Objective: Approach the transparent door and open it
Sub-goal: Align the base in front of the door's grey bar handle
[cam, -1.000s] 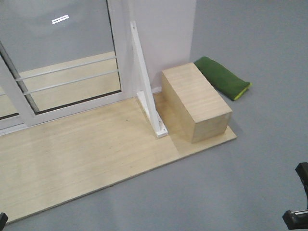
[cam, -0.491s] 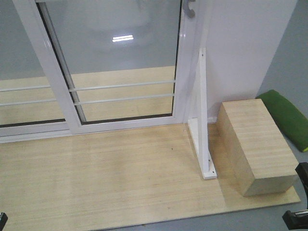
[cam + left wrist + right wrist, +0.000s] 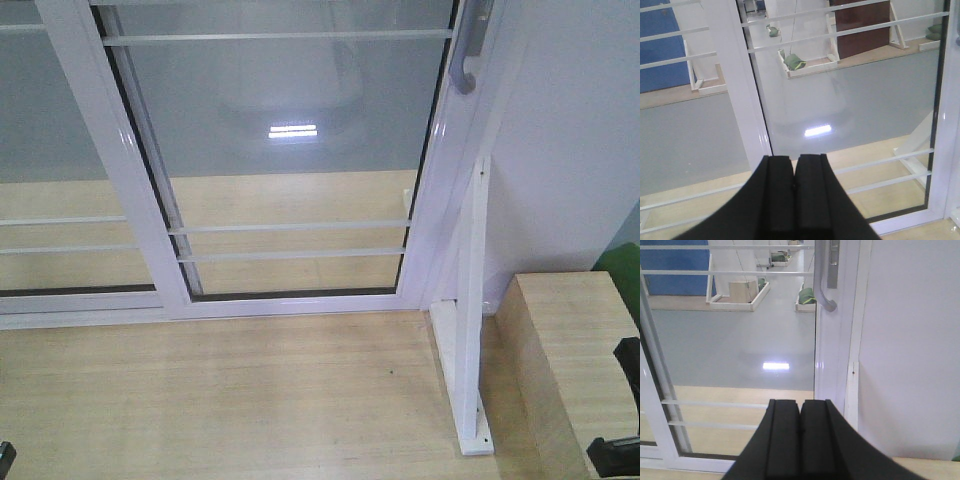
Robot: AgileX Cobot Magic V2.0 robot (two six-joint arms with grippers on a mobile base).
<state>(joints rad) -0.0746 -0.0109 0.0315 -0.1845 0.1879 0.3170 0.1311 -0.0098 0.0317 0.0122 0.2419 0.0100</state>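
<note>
The transparent door [image 3: 290, 150] fills the upper middle of the front view: clear glass in a white frame, crossed by thin white bars. Its curved grey handle [image 3: 466, 52] is on the right stile, near the top edge. In the right wrist view the handle [image 3: 825, 285] hangs above and slightly right of my right gripper [image 3: 800, 407], well apart from it. The right gripper is shut with nothing in it. My left gripper [image 3: 794, 165] is also shut and empty, facing the door glass [image 3: 850, 90] from a distance.
A slanted white brace post [image 3: 468, 320] stands right of the door on the light wooden platform [image 3: 250, 400]. A wooden box [image 3: 565, 350] sits at the lower right. A second white-framed glass panel [image 3: 50, 200] without a handle lies to the left. A white wall [image 3: 570, 150] is to the right.
The front view has swung left and closed in on the door. The glass and handle now fill more of the view, and the box and green cushion have slid off to the right.
</note>
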